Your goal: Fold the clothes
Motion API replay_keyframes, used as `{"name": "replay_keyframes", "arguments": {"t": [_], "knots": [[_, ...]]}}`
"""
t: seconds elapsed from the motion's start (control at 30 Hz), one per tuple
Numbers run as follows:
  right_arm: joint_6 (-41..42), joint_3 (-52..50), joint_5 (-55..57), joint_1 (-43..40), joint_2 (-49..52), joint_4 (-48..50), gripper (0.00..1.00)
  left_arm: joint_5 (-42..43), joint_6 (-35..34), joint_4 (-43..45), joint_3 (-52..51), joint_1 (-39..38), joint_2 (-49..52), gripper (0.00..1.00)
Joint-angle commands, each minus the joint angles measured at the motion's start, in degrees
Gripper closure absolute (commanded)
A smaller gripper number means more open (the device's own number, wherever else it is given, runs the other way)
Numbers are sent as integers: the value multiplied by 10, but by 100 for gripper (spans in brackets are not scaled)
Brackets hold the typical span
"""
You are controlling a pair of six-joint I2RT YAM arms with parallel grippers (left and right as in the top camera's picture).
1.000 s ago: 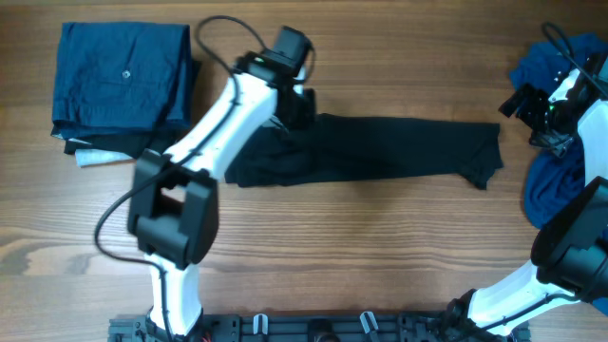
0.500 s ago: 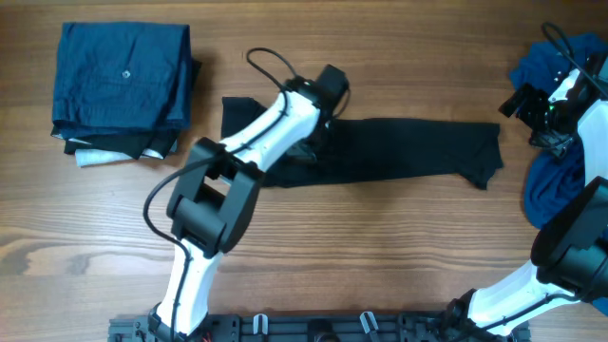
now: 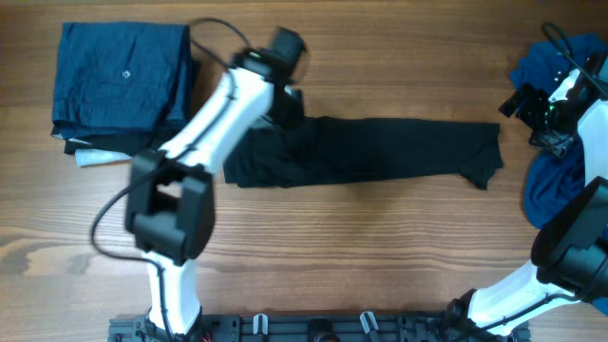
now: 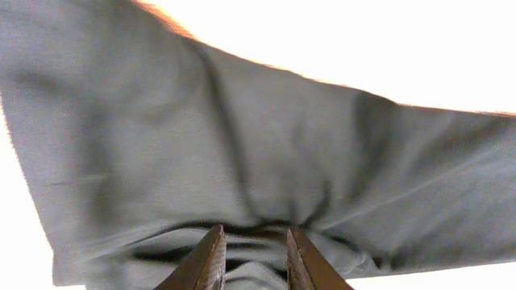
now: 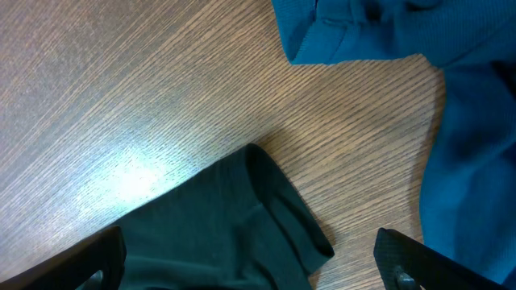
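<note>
Brown wooden table (image 3: 380, 247) | long black fabric shirt (image 3: 380, 152) lies mid-table as a strip | left gripper (image 4: 254, 238) at its left end, grip unclear | right gripper (image 5: 248, 250) spread, empty | step: folding strip crosswise, probably; next needs firm pinch.

The left arm (image 3: 214, 109) hides the black shirt's (image 3: 399, 150) upper-left corner.

The brown wooden table (image 3: 380, 247) has wavy grain lines. A dark bar (image 3: 323, 329) with little hooks runs along its edge at 6 o'clock.
</note>
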Motion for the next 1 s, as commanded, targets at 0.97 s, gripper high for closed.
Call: {"name": "replay_keyframes", "arguments": {"t": [0.97], "knots": [[-4,7,8,2,-10,2,0,-53,-17,-4,-126,14,-3,96]]}}
